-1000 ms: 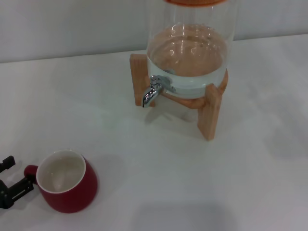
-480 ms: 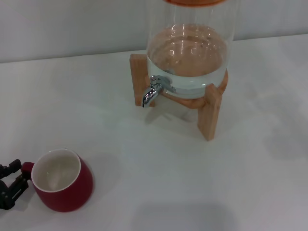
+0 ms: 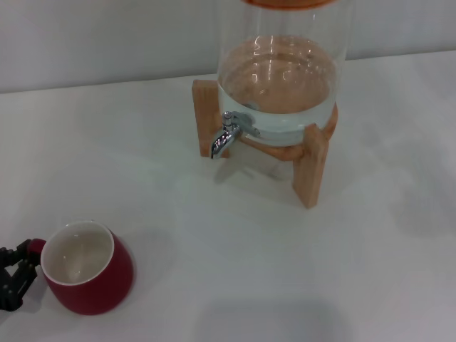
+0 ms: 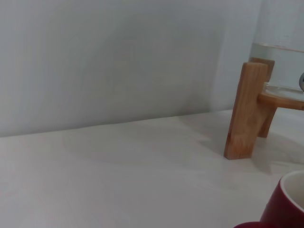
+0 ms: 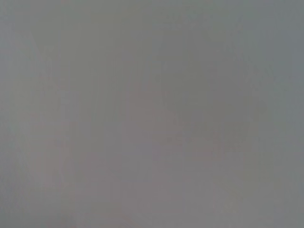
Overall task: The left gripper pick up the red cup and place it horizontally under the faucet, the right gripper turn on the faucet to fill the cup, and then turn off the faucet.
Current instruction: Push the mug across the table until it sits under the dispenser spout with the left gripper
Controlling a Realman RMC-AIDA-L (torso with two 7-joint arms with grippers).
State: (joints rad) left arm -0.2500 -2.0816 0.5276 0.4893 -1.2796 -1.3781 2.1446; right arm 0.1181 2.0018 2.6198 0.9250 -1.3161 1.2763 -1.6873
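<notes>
Your cup (image 3: 87,268) sits upright on the table (image 3: 285,271) at its near left corner, white inside showing, its small handle turned out to the left, and well apart from the faucet (image 3: 226,134), which hangs off the front of the glass dispenser (image 3: 281,71) on its wooden stand (image 3: 312,165) at the far middle. In the left wrist view the cup's rim (image 4: 289,202), red side and part of its handle show at the corner, with a stand leg (image 4: 244,110) beyond it. The left claw (image 3: 16,274) is right at that handle, its two fingers close around it; you look to be pinching the handle, though the grip itself is half hidden at the frame's edge. So you are at the first step, the pick-up, with the cup not yet off the table. Next you need a firm hold on that loop, a lift, then a carry across to set the cup level beneath the spout. The right claw is out of sight in every view; its wrist camera shows only blank grey
</notes>
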